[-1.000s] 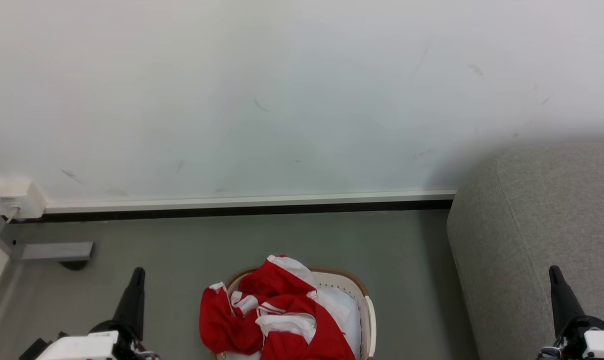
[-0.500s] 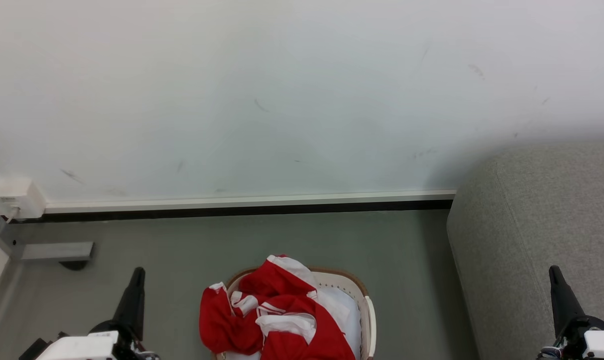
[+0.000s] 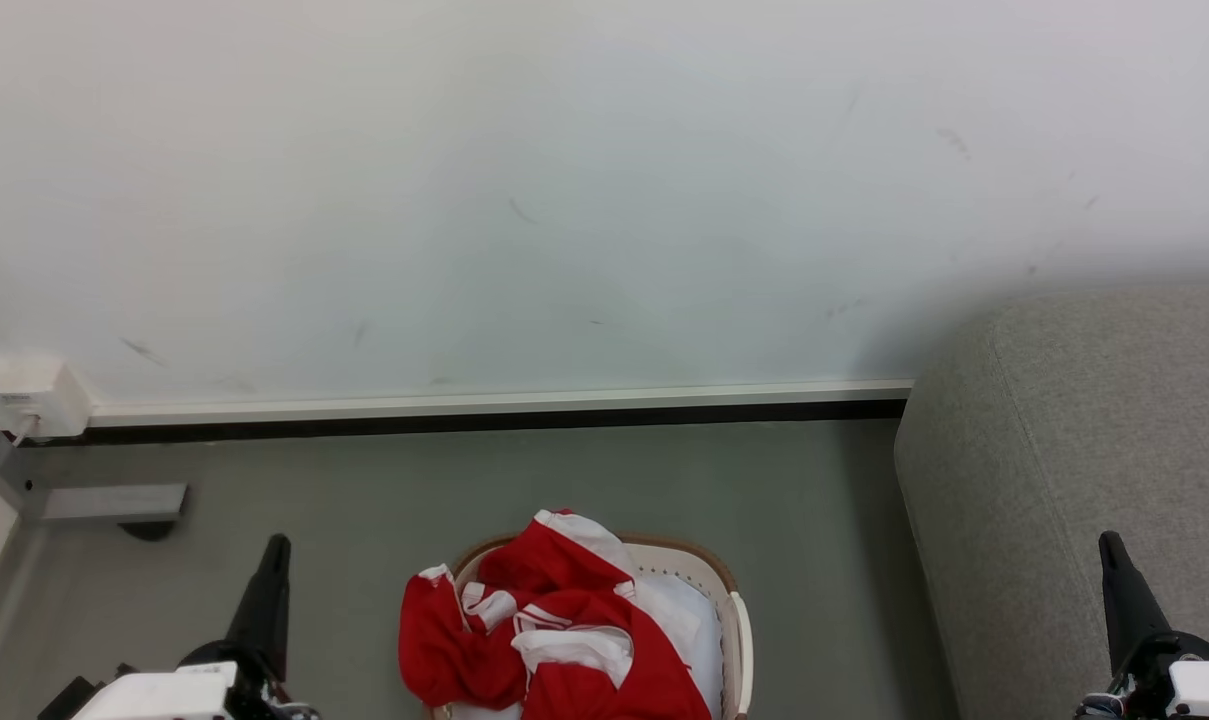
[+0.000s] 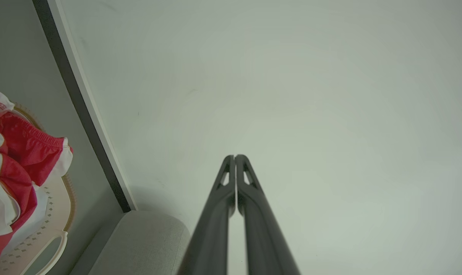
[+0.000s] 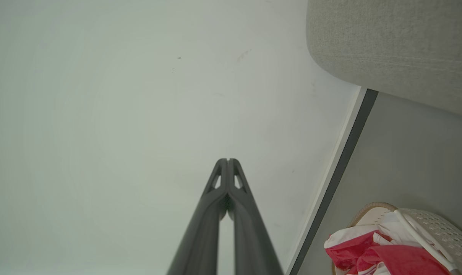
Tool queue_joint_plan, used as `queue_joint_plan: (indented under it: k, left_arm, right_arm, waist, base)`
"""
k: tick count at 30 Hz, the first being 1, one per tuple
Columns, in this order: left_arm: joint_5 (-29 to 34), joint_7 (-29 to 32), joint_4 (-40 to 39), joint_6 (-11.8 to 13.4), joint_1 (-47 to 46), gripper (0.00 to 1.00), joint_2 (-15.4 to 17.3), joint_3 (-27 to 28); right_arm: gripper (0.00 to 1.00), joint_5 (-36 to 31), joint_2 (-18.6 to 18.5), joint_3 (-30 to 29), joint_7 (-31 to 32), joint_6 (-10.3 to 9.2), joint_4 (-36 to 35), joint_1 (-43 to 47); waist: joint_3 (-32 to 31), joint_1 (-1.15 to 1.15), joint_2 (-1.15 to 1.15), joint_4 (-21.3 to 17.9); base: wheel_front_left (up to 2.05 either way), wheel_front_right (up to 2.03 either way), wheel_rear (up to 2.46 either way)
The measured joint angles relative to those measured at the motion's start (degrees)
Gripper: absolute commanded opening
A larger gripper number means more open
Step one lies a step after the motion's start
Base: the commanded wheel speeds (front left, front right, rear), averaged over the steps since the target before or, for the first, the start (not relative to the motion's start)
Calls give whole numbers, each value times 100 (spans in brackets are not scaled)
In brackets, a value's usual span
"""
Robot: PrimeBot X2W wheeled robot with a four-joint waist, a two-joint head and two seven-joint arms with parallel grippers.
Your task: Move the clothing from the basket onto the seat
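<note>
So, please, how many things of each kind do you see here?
Basket: 1
Sofa: 1
Heap of red clothing: 1, garments in it uncountable
Grippers: 2, left gripper and right gripper, both shut
Total: 5

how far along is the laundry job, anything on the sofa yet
Done: nothing; no garment lies on the visible part of the large grey fabric sofa. In hand: nothing; the left gripper and right gripper are shut and empty. Left: everything; the red sports garments with white trim lie heaped in the oval cream plastic basket with a brown rim.
</note>
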Motion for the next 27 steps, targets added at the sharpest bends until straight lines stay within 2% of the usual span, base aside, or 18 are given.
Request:
queue_joint_plan:
  k: [21,22,27]
  left_arm:
    - [0,0,0,0,0,0,0,0]
    - [0,0,0,0,0,100,0,0]
    - [9,-21,205,20,186,100,-53,-25]
  right_arm:
    - [0,0,0,0,0,0,0,0]
    - [100,0,0,1,0,0,0,0]
    - [100,-1,87,41,-13,0,199,174]
  waist:
    - [0,0,0,0]
    - [0,0,0,0]
    - [2,0,0,0]
  base:
    - [0,0,0]
    - [0,0,0]
    - [0,0,0]
